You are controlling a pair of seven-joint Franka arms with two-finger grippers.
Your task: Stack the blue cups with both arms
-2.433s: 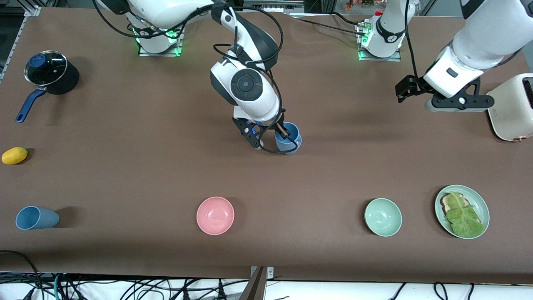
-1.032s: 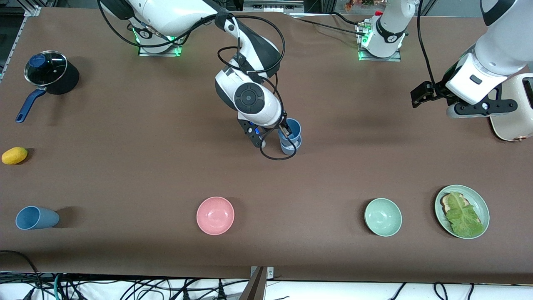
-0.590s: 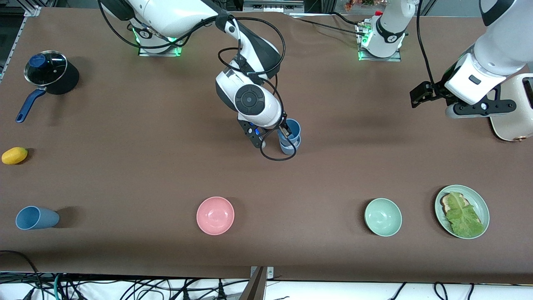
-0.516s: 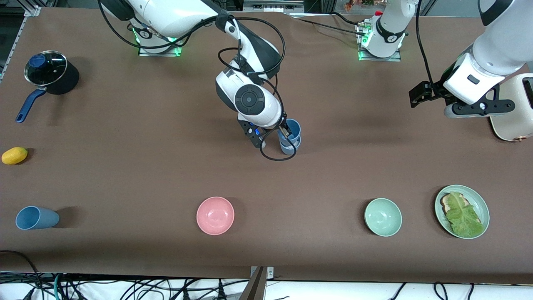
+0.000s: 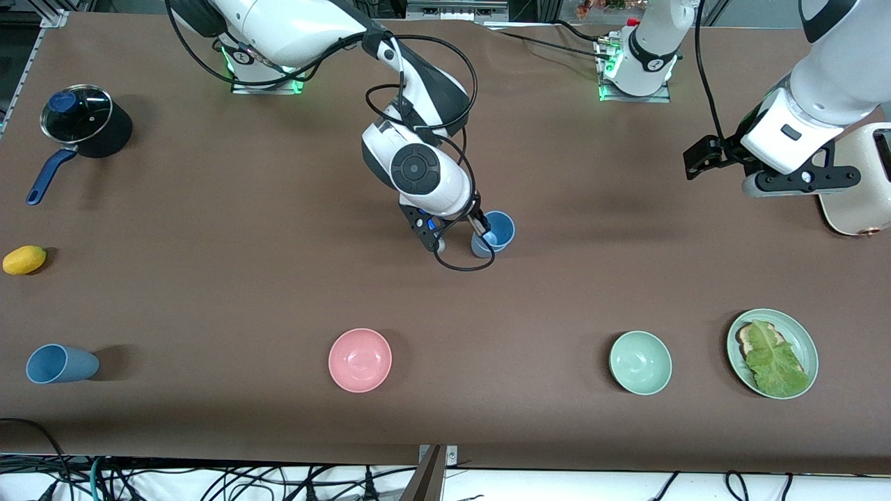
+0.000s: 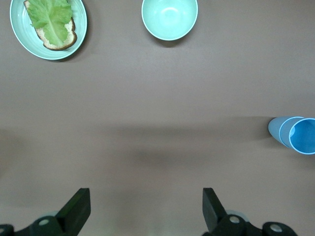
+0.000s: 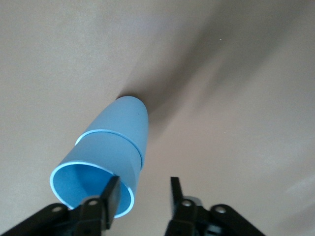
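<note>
Since the earlier frame, the right hand point(image 5: 479, 227) has parted its fingers point(image 7: 111, 195) from the rim of the upper blue cup point(image 5: 498, 230), which now sits nested in the lower blue cup point(image 5: 482, 247). Nearest the front camera, a third blue cup point(image 5: 59, 364) stands upright at the right arm's end of the desk point(image 5: 209, 292). The stacked pair stands mid-desk, farther from the camera than the pink bowl point(image 5: 360, 360). The left hand point(image 6: 145, 210) waits wide open, empty, over the desk by the toaster point(image 5: 860, 188).
</note>
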